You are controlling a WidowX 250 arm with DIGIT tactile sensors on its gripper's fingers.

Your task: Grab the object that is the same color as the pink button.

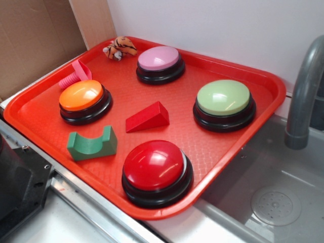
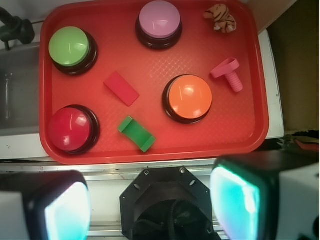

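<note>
A small pink toy bolt point(image 1: 75, 75) point(image 2: 228, 73) lies on the red tray point(image 1: 45, 104) point(image 2: 240, 132), just behind the orange button point(image 1: 84, 99) point(image 2: 189, 97). The pink button point(image 1: 160, 63) point(image 2: 159, 22) stands at the tray's far side, apart from the bolt. My gripper point(image 2: 152, 202) hovers high above the tray's near edge, over the metal counter strip. Its two fingers point(image 2: 237, 197) stand wide apart and hold nothing. The exterior view does not show the gripper.
Also on the tray: a red button point(image 1: 156, 169) point(image 2: 72, 128), a green button point(image 1: 224, 104) point(image 2: 71, 49), a red wedge block point(image 1: 148, 117) point(image 2: 121, 88), a green arched block point(image 1: 92, 144) point(image 2: 136, 133) and a plush tiger point(image 1: 119, 48) point(image 2: 220, 18). A grey faucet point(image 1: 304, 91) and sink lie to the right.
</note>
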